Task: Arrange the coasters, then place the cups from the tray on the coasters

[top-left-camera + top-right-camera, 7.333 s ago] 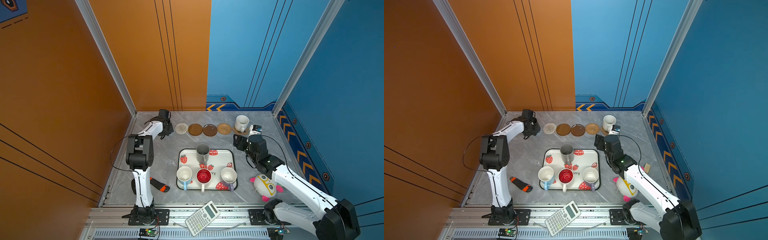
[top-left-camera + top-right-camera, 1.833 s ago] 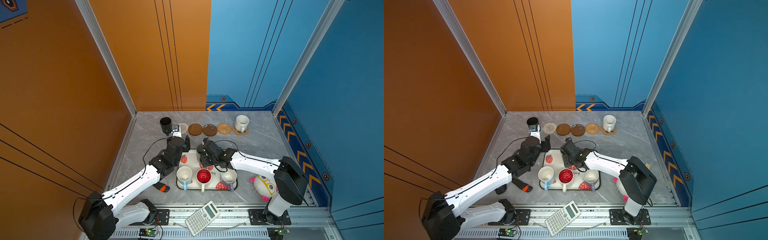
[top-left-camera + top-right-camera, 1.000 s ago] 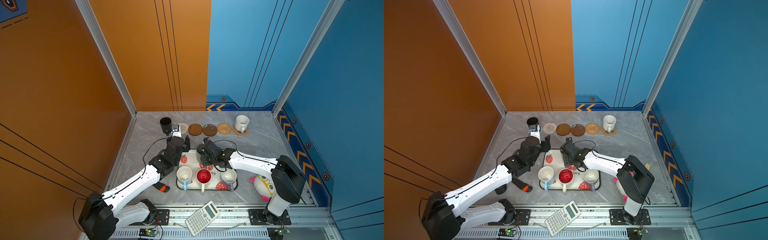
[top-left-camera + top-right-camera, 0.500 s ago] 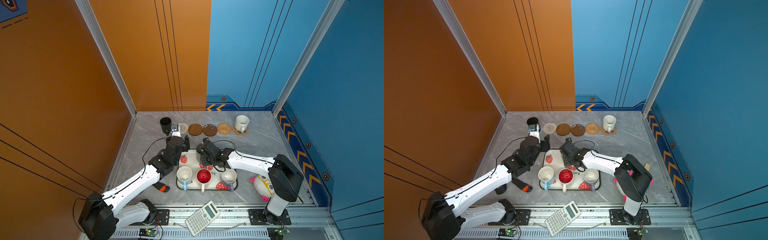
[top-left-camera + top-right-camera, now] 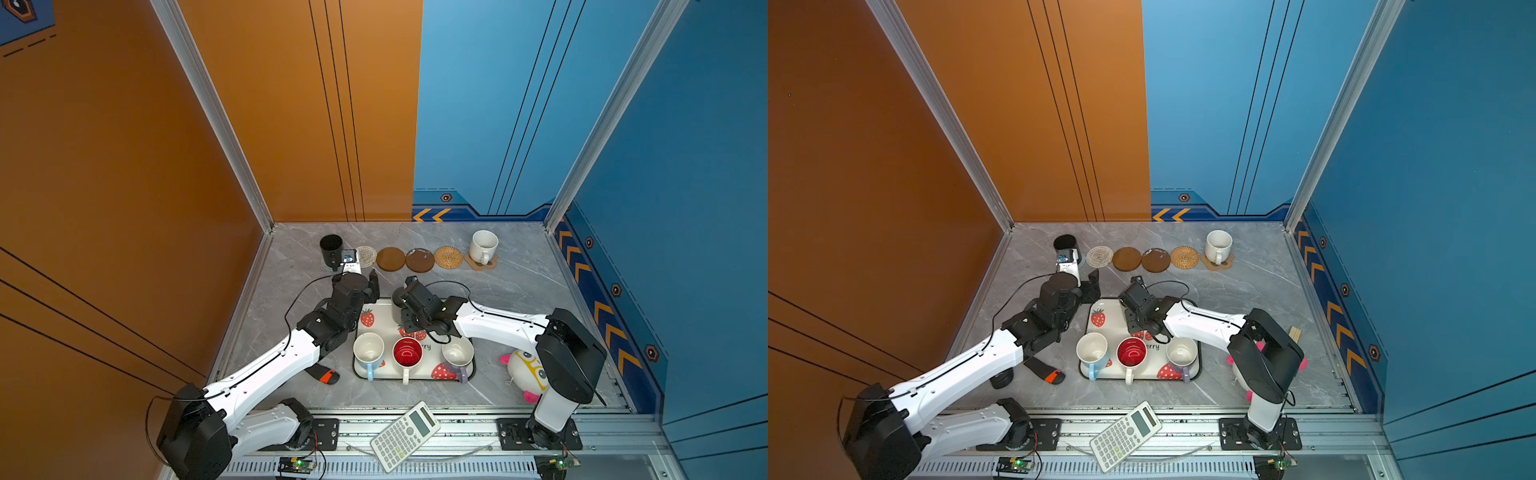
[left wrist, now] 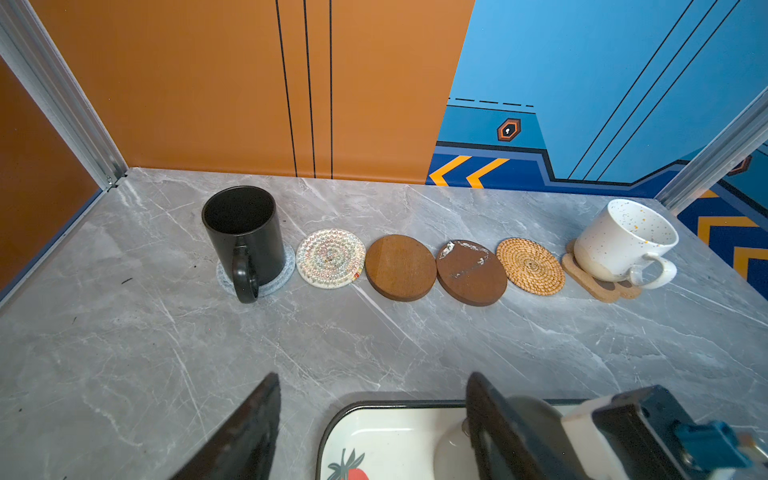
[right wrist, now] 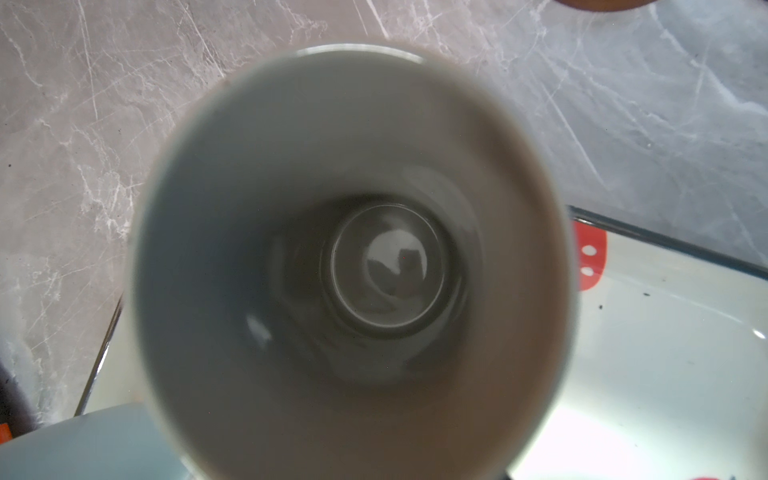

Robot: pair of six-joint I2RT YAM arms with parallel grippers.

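Robotics lab test cell. Orange wall panels [image 5: 291,104] at upper left and blue wall panels [image 5: 498,104] at upper right, joined by aluminium posts [image 5: 216,120], enclose a grey marble-look tabletop [image 5: 519,286]. A white-and-black left robot arm [image 5: 270,365] and right robot arm [image 5: 498,328] are bolted to a metal rail [image 5: 457,428] along the bottom edge.

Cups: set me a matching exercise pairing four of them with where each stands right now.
Cups:
1. black cup
2. speckled cup
3. red-lined cup
4. grey cup

Places:
A. tray, far edge
B. paw coaster
C. grey coaster
D. tray, near row, middle

Pairs: 1-C; 2-B; 3-D; 4-A
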